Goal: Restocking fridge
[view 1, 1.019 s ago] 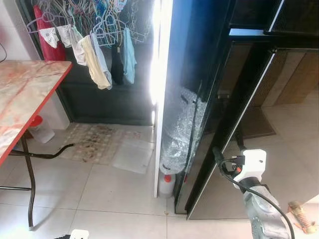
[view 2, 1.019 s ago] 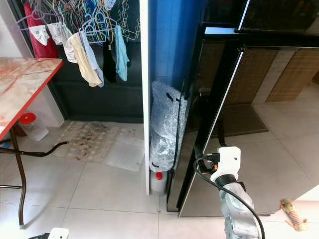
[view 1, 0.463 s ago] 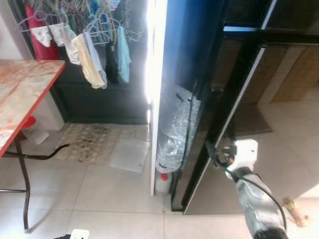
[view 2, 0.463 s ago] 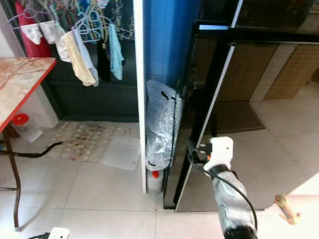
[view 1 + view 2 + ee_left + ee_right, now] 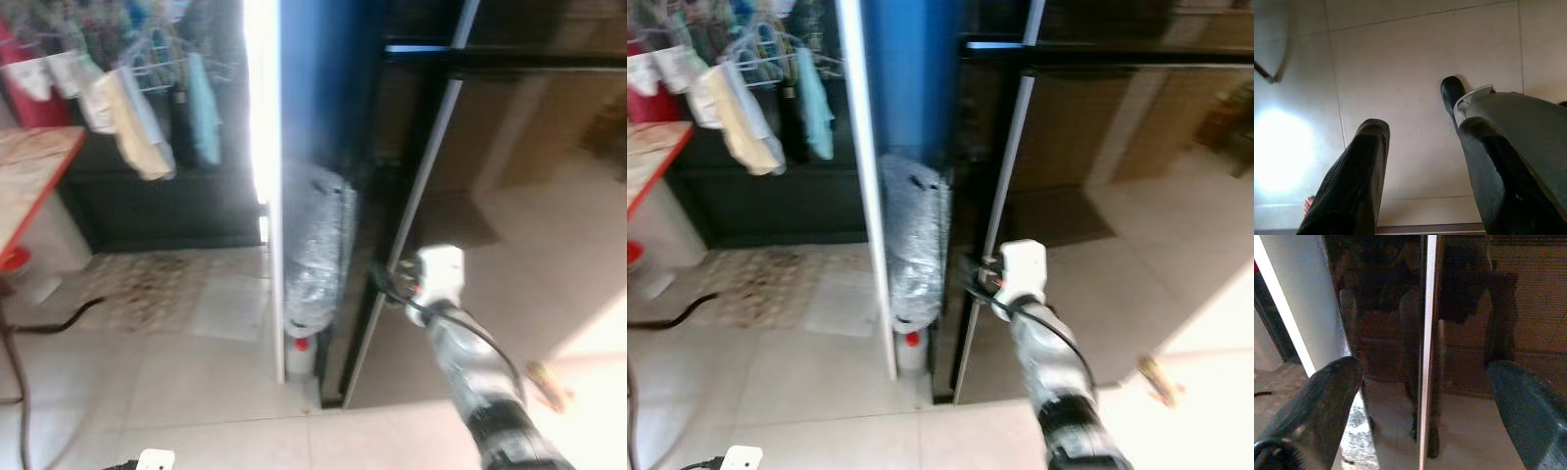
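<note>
Fridge (image 5: 1068, 147), glossy black and reflective, straight ahead with its silver door edge (image 5: 1427, 347) between the right tool's (image 5: 1422, 382) wide-spread fingers; left tool (image 5: 1420, 161) spread over bare floor tiles (image 5: 1400, 73); bubble-wrapped bundle (image 5: 914, 250) beside.

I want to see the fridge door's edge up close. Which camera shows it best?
The right wrist view: the door edge runs between the open right tool. The eye views show it smaller, blurred. The left wrist view faces floor.
</note>
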Tool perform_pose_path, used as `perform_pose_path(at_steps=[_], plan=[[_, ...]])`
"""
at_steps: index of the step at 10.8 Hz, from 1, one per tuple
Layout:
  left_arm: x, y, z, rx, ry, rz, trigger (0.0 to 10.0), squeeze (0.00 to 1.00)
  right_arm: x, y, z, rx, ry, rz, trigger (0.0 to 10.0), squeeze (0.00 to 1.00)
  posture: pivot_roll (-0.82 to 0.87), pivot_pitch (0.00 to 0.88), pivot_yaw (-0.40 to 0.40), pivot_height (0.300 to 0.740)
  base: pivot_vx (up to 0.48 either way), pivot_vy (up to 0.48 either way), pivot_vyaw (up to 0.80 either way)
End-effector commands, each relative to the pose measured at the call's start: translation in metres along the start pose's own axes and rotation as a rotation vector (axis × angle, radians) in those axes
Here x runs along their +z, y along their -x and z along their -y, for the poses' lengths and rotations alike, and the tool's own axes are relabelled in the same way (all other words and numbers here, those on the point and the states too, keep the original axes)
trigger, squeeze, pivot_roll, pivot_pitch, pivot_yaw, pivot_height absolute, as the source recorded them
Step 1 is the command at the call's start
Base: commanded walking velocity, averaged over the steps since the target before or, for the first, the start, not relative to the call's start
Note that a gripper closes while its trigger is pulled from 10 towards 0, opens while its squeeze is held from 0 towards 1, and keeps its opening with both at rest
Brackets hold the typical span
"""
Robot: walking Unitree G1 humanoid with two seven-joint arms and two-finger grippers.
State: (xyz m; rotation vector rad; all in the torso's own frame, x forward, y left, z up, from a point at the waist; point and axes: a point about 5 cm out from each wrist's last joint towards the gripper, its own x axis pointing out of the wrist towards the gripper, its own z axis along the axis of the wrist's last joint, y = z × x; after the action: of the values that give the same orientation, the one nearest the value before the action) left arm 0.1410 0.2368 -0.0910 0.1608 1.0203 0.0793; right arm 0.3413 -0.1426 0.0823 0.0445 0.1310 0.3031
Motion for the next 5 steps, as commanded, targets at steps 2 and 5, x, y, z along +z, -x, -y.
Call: perform_pose_path(at_steps=[2, 5], plan=[[-0.001, 0.000, 0.002, 0.007, 0.016, -0.010, 10.0, 0.00, 0.035, -0.022, -0.027, 0.116, 0.032, 0.107, 10.0, 0.00, -0.10, 0.000, -0.039, 0.740, 0.000, 0.000, 0.00], [0.000, 0.000, 0.002, 0.009, 0.027, -0.006, 10.0, 0.00, 0.050, -0.041, -0.052, 0.175, -0.006, 0.114, 10.0, 0.00, -0.08, 0.000, -0.045, 0.740, 0.000, 0.000, 0.00]])
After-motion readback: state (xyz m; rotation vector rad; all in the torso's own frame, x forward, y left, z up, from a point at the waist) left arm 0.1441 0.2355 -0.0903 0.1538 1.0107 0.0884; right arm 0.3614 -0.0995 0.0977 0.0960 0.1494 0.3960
